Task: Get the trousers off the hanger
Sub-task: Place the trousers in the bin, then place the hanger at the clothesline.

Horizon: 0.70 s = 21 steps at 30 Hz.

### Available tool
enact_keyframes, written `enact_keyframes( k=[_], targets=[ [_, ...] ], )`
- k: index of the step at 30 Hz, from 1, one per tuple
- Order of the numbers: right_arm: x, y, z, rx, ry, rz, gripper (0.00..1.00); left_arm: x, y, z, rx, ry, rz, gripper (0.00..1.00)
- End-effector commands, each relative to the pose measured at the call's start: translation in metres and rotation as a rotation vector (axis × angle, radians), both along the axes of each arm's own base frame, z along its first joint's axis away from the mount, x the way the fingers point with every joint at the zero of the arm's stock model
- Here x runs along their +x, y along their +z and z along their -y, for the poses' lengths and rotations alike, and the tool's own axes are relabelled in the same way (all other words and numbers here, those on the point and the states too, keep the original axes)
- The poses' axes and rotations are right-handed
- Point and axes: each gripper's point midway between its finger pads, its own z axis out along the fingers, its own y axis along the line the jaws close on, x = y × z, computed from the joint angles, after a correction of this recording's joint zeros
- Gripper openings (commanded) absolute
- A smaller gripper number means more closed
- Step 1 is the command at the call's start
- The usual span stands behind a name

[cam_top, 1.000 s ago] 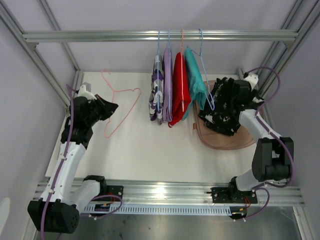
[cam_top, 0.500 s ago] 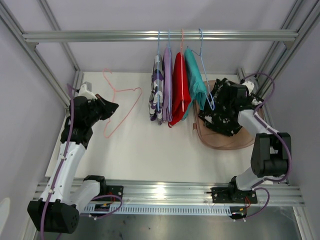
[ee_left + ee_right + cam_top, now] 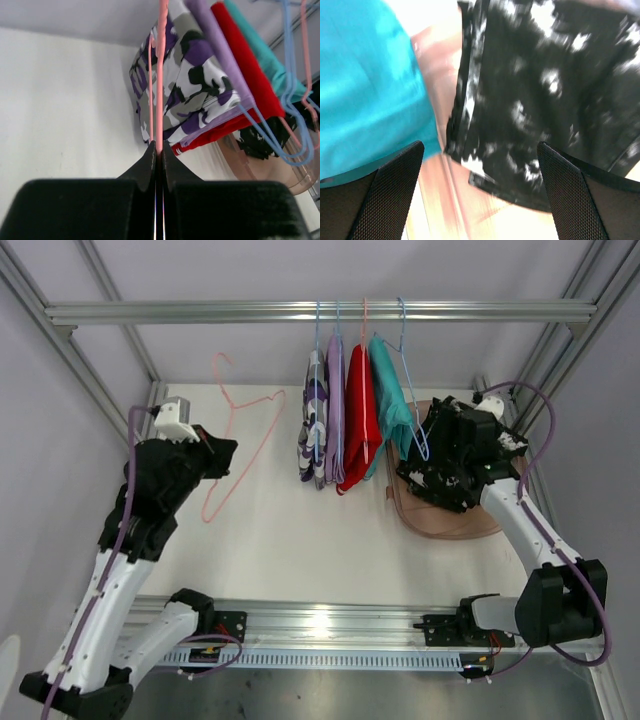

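Observation:
My left gripper (image 3: 226, 450) is shut on a bare pink hanger (image 3: 240, 435) and holds it up left of the hanging trousers; its pink wire (image 3: 161, 75) runs up from between the closed fingers. On the rail hang purple-and-white patterned trousers (image 3: 314, 425), lilac trousers (image 3: 335, 420), red trousers (image 3: 360, 420) and teal trousers (image 3: 392, 405). The black speckled trousers (image 3: 450, 465) lie in the brown basket (image 3: 455, 525). My right gripper (image 3: 432, 452) is open just above them, with the black cloth (image 3: 535, 100) and the teal cloth (image 3: 365, 90) between its fingers' spread.
An aluminium rail (image 3: 200, 312) crosses the top and frame posts stand at both sides. A blue hanger (image 3: 412, 400) holds the teal trousers, close to my right gripper. The white table (image 3: 280, 540) stretches in front.
My left arm has lifted the pink hanger up and a little forward. My right gripper has shifted left over the basket.

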Motion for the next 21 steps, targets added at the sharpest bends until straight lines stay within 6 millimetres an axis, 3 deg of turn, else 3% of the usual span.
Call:
enact_keyframes(
  k=[1,3,7,9,10,15,17,18,21],
  targets=[
    [-0.012,-0.012,-0.011,0.023,0.045,-0.033,0.99,-0.021,0.050,-0.024,0.080,0.081,0.152,0.00],
    [-0.015,-0.013,-0.018,0.034,0.065,-0.026,0.99,-0.024,0.054,-0.036,0.113,0.128,0.137,0.00],
    [-0.017,-0.013,-0.025,0.022,0.101,-0.019,0.99,-0.027,0.082,-0.052,0.168,0.193,0.198,0.00],
    [-0.019,-0.016,-0.026,0.009,0.108,-0.022,0.99,-0.022,0.084,-0.055,0.182,0.215,0.186,0.00],
    [-0.019,-0.017,-0.026,0.006,0.113,-0.021,0.99,-0.025,0.097,-0.057,0.176,0.217,0.211,0.00],
    [-0.017,-0.018,-0.032,0.009,0.137,-0.009,0.99,-0.014,0.116,-0.049,0.158,0.201,0.229,0.00],
    [-0.016,-0.019,-0.034,0.005,0.147,-0.017,0.99,-0.004,0.113,-0.044,0.163,0.191,0.207,0.01],
    [-0.015,-0.021,-0.033,0.000,0.140,-0.023,0.99,-0.005,0.125,-0.044,0.152,0.194,0.227,0.00],
    [-0.015,-0.024,-0.034,-0.006,0.153,-0.030,0.99,0.004,0.134,-0.041,0.157,0.193,0.230,0.01]
  ],
)
